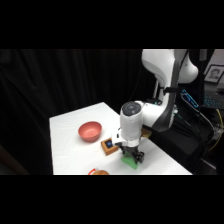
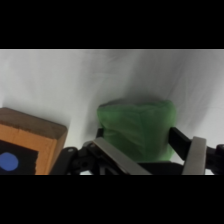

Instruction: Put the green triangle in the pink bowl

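White table [image 1: 70, 145] against black curtains [image 1: 60, 85], cabled equipment [image 1: 210, 105] at right.

Arm: the white arm reaches out from its base at the upper right, bends at the elbow and drops steeply toward the near part of the tabletop.
Wrist: the round white wrist housing points straight down, with the black linkage under it.
Gripper: the gripper [image 1: 133, 157] is low, at the tabletop.
Jaws: spread apart, one to each side of the green triangle [image 2: 137, 129]; whether the fingers [image 2: 194, 154] press its sides is unclear.
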